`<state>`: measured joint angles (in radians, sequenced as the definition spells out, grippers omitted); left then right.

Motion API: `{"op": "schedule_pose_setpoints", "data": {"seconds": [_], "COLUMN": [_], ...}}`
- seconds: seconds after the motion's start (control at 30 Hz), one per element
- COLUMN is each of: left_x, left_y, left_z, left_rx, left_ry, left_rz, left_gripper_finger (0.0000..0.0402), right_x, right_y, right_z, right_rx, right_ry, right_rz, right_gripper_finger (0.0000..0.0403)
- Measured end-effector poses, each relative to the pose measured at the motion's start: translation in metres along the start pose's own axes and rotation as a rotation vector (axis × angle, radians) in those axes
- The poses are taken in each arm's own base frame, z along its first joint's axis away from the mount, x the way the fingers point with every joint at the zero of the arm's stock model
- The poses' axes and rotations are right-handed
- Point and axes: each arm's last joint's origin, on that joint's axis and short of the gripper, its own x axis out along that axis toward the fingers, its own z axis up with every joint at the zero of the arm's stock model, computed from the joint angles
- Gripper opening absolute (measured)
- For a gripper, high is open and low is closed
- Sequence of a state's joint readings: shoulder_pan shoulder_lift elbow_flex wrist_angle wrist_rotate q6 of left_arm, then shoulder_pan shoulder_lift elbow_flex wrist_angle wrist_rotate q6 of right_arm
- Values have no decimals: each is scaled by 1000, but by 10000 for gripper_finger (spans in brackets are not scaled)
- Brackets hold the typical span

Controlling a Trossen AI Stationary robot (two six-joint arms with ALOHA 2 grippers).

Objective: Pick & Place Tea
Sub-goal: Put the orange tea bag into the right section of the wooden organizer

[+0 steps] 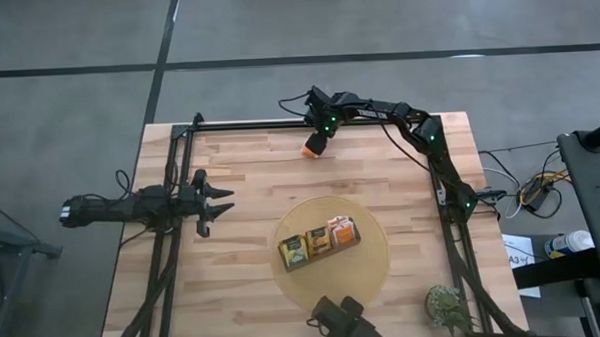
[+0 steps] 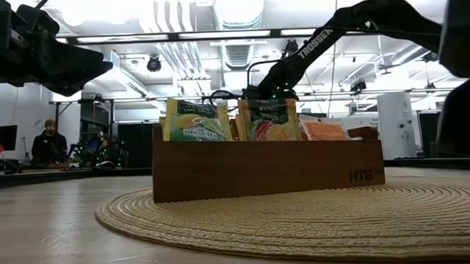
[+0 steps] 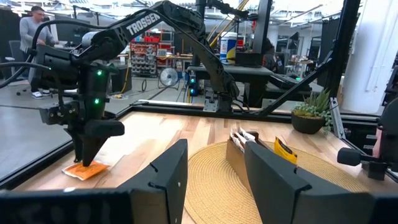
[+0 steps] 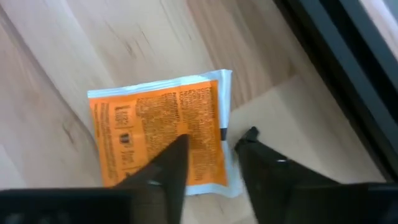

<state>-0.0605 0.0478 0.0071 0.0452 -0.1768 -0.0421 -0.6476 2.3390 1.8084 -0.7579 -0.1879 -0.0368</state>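
My left jaws hover over left side of table, fingers apart, holding nothing. Centre: round woven mat, wooden tray on it. Three compartments, sachets standing upright: green-and-yellow sachets in left one, dark-label sachets in middle, orange sachets in right. Farther along, at far edge of table: my right jaws down over single orange sachet lying flat on wood, fingers narrowly apart, tips at its white edge; grip — cannot tell. Potted plant at near right corner.

Dark arms, white TROSSEN lettering, green lights
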Motion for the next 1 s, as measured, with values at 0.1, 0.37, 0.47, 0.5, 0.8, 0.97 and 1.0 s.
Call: {"op": "schedule_pose_setpoints", "data": {"seconds": [0.1, 0.37, 0.47, 0.5, 0.8, 0.97, 1.0], "left_x": [0, 0, 0, 0, 0, 0, 0], "left_y": [0, 0, 0, 0, 0, 0, 0], "left_z": [0, 0, 0, 0, 0, 0, 0], "left_rx": [0, 0, 0, 0, 0, 0, 0], "left_ry": [0, 0, 0, 0, 0, 0, 0], "left_rz": [0, 0, 0, 0, 0, 0, 0], "left_gripper_finger": [153, 153, 153, 153, 153, 153, 153], "right_x": [0, -2, -9, -11, -56, -95, -103], "right_y": [0, 3, 8, 11, 73, 132, 144], "right_z": [-2, -3, -4, -5, -10, -32, -39], "right_rx": [2, -57, -68, -72, -204, -318, -346], "right_ry": [17, 33, 42, 47, -24, -104, -123], "right_rz": [1, 16, 13, 12, -150, -265, -297], "right_gripper_finger": [89, 10, 8, 8, 8, 8, 8]}}
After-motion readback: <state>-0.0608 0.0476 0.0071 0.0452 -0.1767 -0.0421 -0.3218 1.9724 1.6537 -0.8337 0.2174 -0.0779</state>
